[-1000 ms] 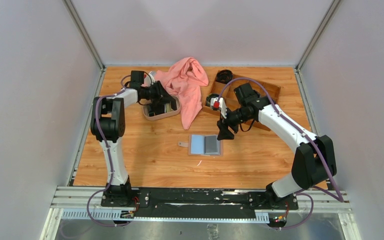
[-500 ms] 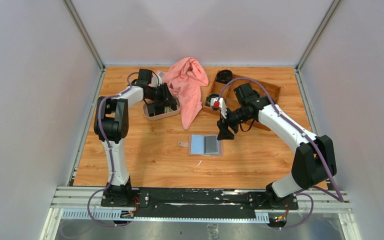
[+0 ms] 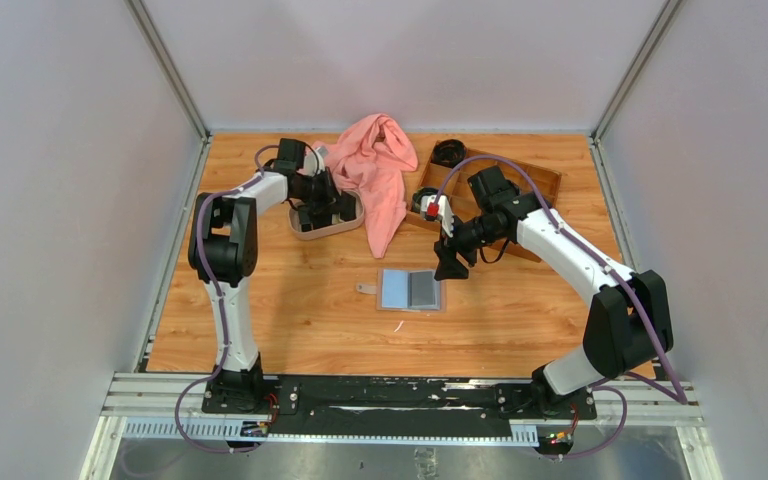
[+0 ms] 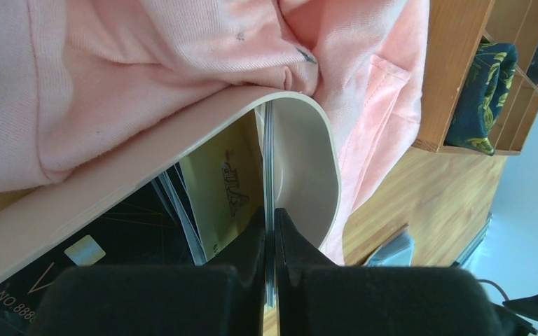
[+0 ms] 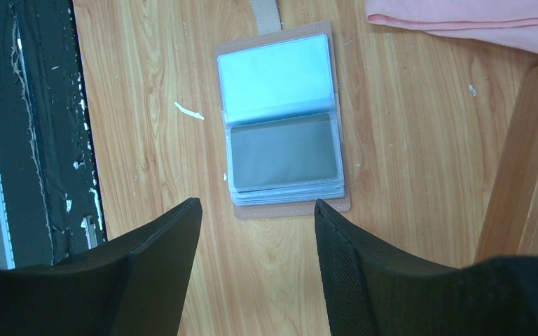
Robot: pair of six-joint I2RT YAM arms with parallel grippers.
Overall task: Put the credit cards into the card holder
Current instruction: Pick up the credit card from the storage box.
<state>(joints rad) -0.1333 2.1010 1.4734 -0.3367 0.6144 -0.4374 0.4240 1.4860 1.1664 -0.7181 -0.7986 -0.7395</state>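
Fingers of left arm (image 4: 246,269) pinch credit card (image 4: 268,157) in tray (image 4: 307,168); card holder (image 3: 410,290) open.

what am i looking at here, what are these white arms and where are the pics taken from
They are two robot arms bolted to the near edge of a table. One picture looks down from above; the other two come from a camera on each wrist. On the table lie an open holder, a pink cloth, a tray of cards and a wooden box. The left hand is shut on a card, seen edge-on at the tray. The right hand hovers open near the holder, holding nothing.
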